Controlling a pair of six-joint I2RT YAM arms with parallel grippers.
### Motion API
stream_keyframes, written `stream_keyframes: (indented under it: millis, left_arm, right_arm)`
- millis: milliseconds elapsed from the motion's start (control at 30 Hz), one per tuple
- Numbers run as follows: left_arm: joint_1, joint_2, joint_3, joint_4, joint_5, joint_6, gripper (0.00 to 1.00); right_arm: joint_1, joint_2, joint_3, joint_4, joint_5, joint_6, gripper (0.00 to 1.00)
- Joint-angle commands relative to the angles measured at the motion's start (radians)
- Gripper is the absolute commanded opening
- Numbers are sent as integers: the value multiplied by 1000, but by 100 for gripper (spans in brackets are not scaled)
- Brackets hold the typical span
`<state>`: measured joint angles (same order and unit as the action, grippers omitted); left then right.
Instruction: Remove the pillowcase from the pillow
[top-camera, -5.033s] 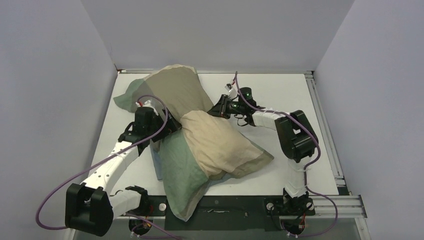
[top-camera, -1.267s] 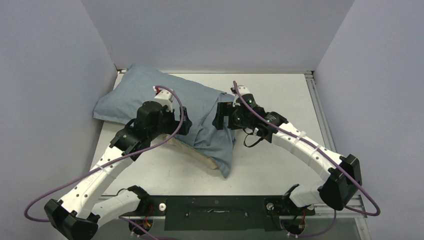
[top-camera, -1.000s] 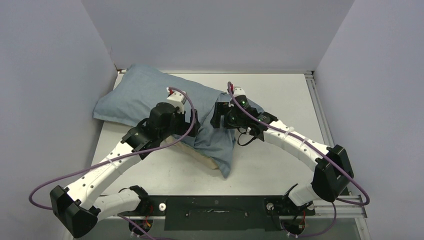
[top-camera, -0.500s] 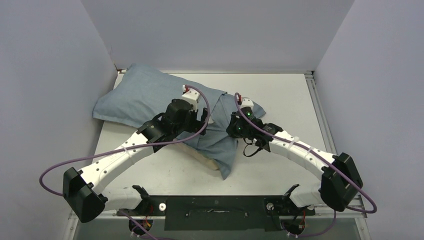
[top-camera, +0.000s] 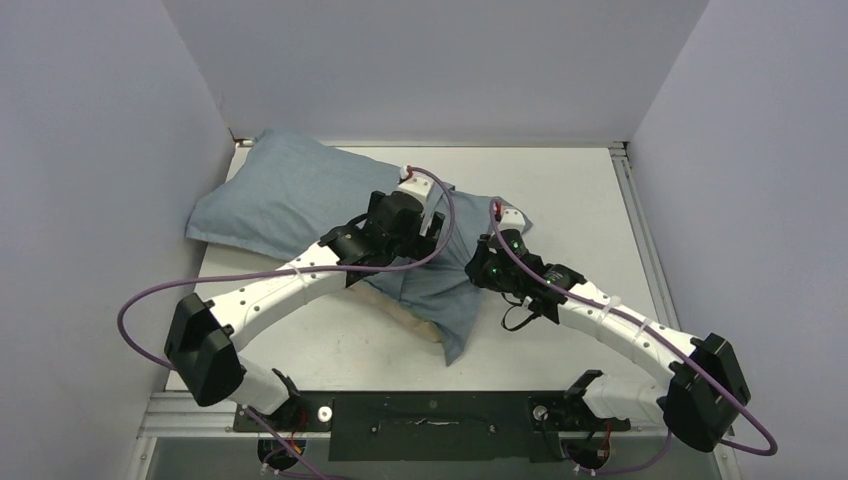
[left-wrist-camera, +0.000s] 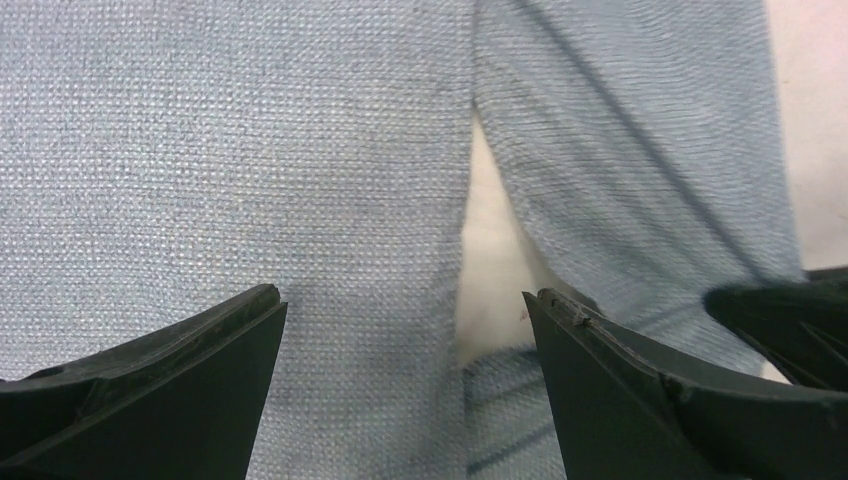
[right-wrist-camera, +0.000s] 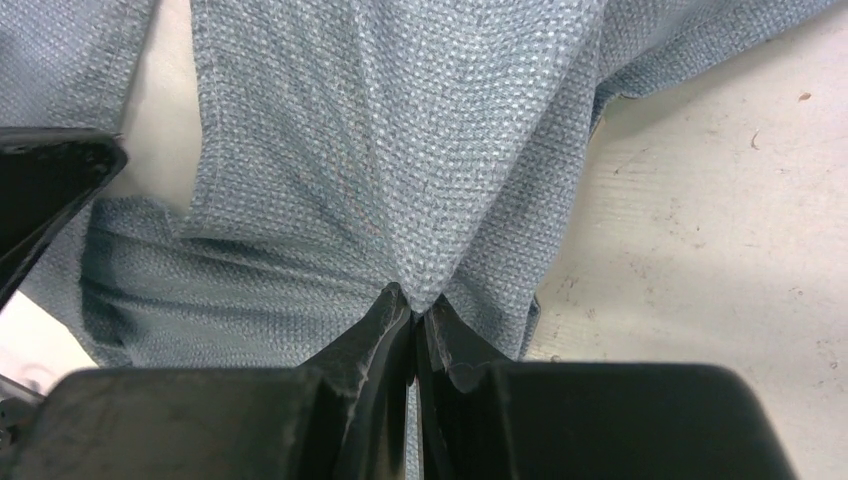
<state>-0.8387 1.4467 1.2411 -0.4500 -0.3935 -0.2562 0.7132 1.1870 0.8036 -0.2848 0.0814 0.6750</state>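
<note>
Here the pillowcase (top-camera: 290, 190) lies from the far-left corner to the middle of the tabletop (top-camera: 570, 180). The right gripper (right-wrist-camera: 413, 300) is closed, pinching a fold of it, likely to open the slit; the left gripper (left-wrist-camera: 400, 295) hangs wide and empty above the pillow (left-wrist-camera: 488, 260).

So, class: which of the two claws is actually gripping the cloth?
The right claw, pinched shut on a fold of the blue-grey pillowcase; the left claw hangs wide open, holding nothing.

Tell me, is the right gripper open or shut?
Shut on the pillowcase: the right gripper has its fingertips together, pinching a fold of blue-grey cloth.
</note>
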Motion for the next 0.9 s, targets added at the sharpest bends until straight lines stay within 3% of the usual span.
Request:
stream_keyframes:
  millis: [0, 300, 633, 733, 867]
  left_arm:
    - [-4, 44, 51, 1, -89, -35, 96]
    - [16, 105, -55, -22, -199, -136, 96]
    - [89, 76, -148, -13, -147, -228, 96]
    - [85, 61, -169, 11, -120, -235, 96]
    - [69, 20, -212, 42, -104, -247, 96]
  right_arm:
    - [-4, -57, -32, -11, 76, -8, 5]
    - [-4, -202, -118, -138, 183, 17, 5]
    - [-5, -367, -234, -359, 174, 173, 5]
    - [-4, -368, -197, -359, 160, 148, 7]
    - [-4, -319, -41, -341, 165, 56, 20]
